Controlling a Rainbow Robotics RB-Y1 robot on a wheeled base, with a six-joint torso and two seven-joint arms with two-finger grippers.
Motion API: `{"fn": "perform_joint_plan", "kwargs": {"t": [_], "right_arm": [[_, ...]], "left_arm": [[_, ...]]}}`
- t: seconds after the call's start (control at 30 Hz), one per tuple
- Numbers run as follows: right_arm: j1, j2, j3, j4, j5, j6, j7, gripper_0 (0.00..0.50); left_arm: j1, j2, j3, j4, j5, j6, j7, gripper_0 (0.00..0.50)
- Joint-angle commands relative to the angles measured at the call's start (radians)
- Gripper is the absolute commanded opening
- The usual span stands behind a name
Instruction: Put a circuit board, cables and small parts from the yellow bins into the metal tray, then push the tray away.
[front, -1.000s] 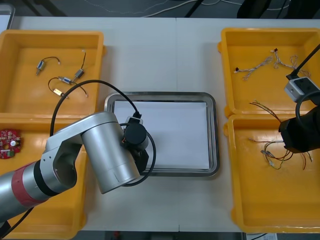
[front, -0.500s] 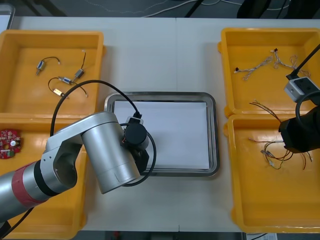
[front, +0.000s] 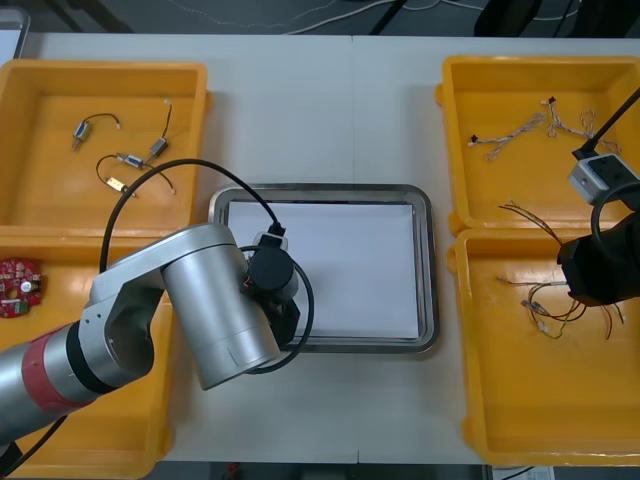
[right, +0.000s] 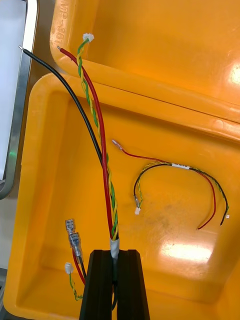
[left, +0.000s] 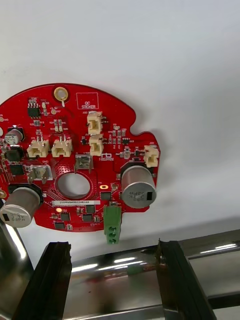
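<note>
A round red circuit board (left: 75, 160) lies flat on the white inside of the metal tray (front: 428, 270), near its front left corner. My left gripper (left: 115, 280) hangs open just in front of the board, one finger to each side and neither touching it. In the front view the left arm (front: 210, 310) covers that corner. My right gripper (right: 115, 285) is shut on a bundle of red, black and twisted green-yellow cables (right: 100, 140) over the near right yellow bin (front: 500, 400). The cable ends reach past the bin's wall towards the tray's rim (right: 20, 100).
A second red circuit board (front: 20, 285) lies in the near left bin. Small metal parts (front: 120, 160) are in the far left bin and thin cables (front: 530, 125) in the far right bin. More loose cables (right: 175, 167) lie on the floor of the near right bin.
My left gripper has opened and let go of the circuit board, which now rests on the tray. Neither arm has shifted in the front view.
</note>
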Motion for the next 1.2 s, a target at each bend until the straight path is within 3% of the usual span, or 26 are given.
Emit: {"fn": "perform_joint_plan", "kwargs": {"t": [0.03, 0.43, 0.67, 0.83, 1.2], "right_arm": [[-0.025, -0.037, -0.029, -0.010, -0.007, 0.004, 0.014, 0.000], [-0.025, -0.037, -0.029, -0.010, -0.007, 0.004, 0.014, 0.000], [-0.030, -0.040, -0.009, 0.004, -0.018, 0.004, 0.021, 0.000], [-0.113, -0.072, 0.043, 0.019, -0.090, 0.004, 0.040, 0.000], [-0.301, -0.072, 0.283, 0.022, -0.090, 0.004, 0.083, 0.000]], "left_arm": [[0.001, 0.008, 0.045, -0.092, 0.022, 0.009, 0.023, 0.500], [-0.039, 0.088, 0.224, -0.186, 0.174, 0.121, -0.001, 0.500], [-0.042, 0.129, 0.365, -0.192, 0.278, 0.134, -0.012, 0.500], [-0.042, 0.146, 0.496, -0.197, 0.330, 0.154, -0.031, 0.500], [-0.042, 0.204, 0.789, -0.115, 0.459, 0.221, -0.259, 0.500]]}}
